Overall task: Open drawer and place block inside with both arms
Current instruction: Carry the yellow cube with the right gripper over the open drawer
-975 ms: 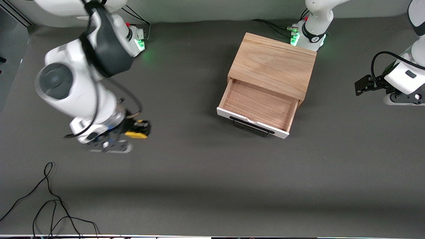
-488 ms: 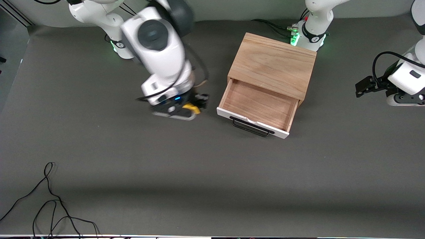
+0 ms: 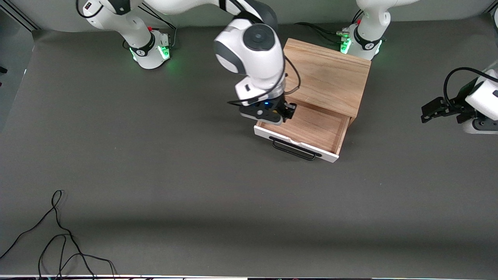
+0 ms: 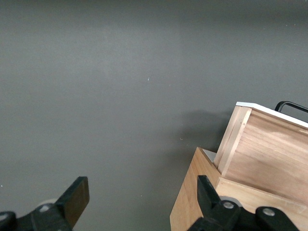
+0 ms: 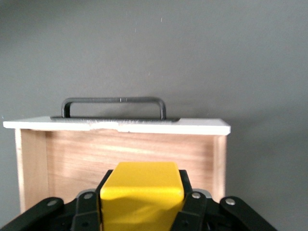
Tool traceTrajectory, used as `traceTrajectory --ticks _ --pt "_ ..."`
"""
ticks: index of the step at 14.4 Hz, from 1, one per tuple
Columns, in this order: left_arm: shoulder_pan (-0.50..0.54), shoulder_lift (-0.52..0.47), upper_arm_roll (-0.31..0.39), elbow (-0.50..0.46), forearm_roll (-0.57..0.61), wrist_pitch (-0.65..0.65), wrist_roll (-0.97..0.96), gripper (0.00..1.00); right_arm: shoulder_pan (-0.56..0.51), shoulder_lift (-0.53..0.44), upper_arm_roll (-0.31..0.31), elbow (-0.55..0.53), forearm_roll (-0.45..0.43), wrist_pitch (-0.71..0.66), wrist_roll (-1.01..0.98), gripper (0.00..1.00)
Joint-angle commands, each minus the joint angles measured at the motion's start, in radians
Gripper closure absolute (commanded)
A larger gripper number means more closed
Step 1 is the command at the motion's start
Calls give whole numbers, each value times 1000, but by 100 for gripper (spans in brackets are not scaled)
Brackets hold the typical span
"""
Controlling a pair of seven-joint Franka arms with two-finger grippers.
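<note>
Block (image 5: 142, 190) pinched in right pincer (image 3: 281, 112) over open drawer (image 3: 307, 126); left pincer (image 4: 139, 202) waits spread.

- I see two white arms with dark grey joint caps: right arm (image 3: 249, 50), left arm (image 3: 482, 101).
- Both bases glow green.
- Black cables loop along each wrist.
- Each gripper is black: right gripper (image 3: 281, 112), left gripper (image 3: 432, 109).
- A small blue light shows on the right wrist.

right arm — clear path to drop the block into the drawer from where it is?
Probably yes. The right gripper, shut on the yellow block, hangs over the pulled-out drawer, whose wood floor shows bare beneath it. The left gripper waits open toward the left arm's end of the table.
</note>
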Motion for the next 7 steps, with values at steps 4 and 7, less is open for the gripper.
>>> traceTrajectory --ticks 4,7 --pt "-186 -8 177 24 3 -13 3 0 64 100 -22 45 -20 71 90 100" --pt "-176 -39 173 -4 5 -14 3 0 69 119 -21 42 -25 73 113 100"
